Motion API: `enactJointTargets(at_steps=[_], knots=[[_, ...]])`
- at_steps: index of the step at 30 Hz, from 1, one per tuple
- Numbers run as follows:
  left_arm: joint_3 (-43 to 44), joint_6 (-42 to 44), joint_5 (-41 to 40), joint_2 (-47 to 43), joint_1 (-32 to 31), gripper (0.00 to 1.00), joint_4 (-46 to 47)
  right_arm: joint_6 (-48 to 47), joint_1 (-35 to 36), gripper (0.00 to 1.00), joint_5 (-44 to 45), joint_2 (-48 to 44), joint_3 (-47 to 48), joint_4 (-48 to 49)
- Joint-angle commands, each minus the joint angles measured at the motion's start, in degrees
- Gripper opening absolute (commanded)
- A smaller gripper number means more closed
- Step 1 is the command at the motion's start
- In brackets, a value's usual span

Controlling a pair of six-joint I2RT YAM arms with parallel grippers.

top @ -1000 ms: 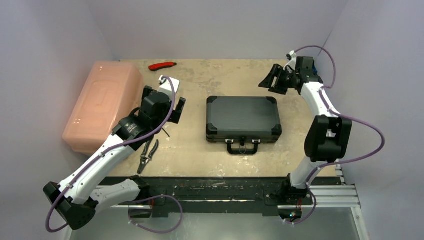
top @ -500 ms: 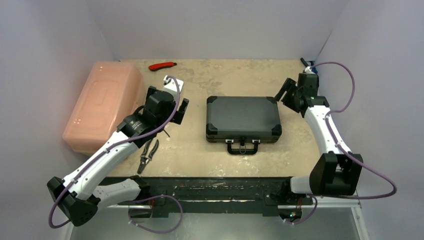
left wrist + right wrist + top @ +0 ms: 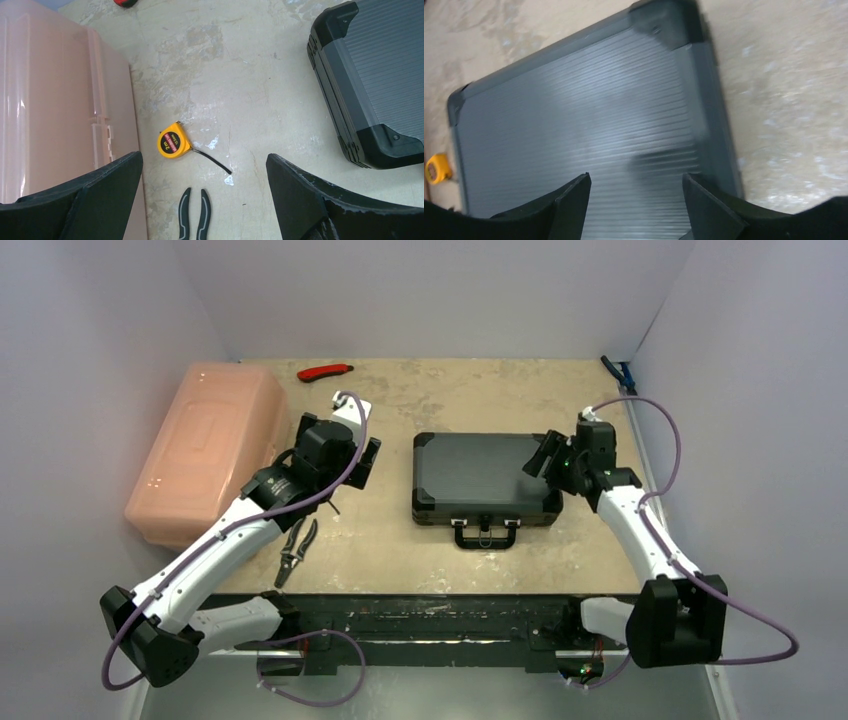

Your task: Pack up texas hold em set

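The black briefcase [image 3: 486, 477] lies shut and flat in the middle of the table, handle toward the near edge. It also shows in the left wrist view [image 3: 372, 82] at the right and fills the right wrist view [image 3: 574, 130]. No chips, discs or dice are in view. My left gripper [image 3: 352, 455] is open and empty, above the table left of the case. My right gripper [image 3: 546, 456] is open and empty, over the case's right end; it also shows in the right wrist view [image 3: 636, 182].
A large pink plastic box [image 3: 205, 448] stands at the left. A yellow tape measure [image 3: 173, 142] and black-handled pliers [image 3: 296, 550] lie between the box and the case. A red tool [image 3: 325, 371] lies at the back, a blue one [image 3: 617, 371] in the far right corner.
My right arm has swung from the far right corner down and left until its gripper hangs over the case's right end. My left gripper has shifted slightly to the right.
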Motion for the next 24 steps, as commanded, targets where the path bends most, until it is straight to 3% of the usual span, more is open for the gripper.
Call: enactJointTargets(at_steps=[1, 10, 24], knots=[[0.9, -1.0, 0.0, 0.3, 0.2, 0.94, 0.4, 2.6, 3.6, 0.71, -8.3, -4.2, -5.1, 0.6], [1.1, -1.0, -0.5, 0.4, 0.1, 0.93, 0.4, 6.4, 8.3, 0.66, -10.2, -10.7, -10.1, 0.9], [0.9, -0.4, -2.3, 0.7, 0.1, 0.93, 0.2, 13.1, 18.6, 0.62, -9.0, -13.3, -11.8, 3.6]])
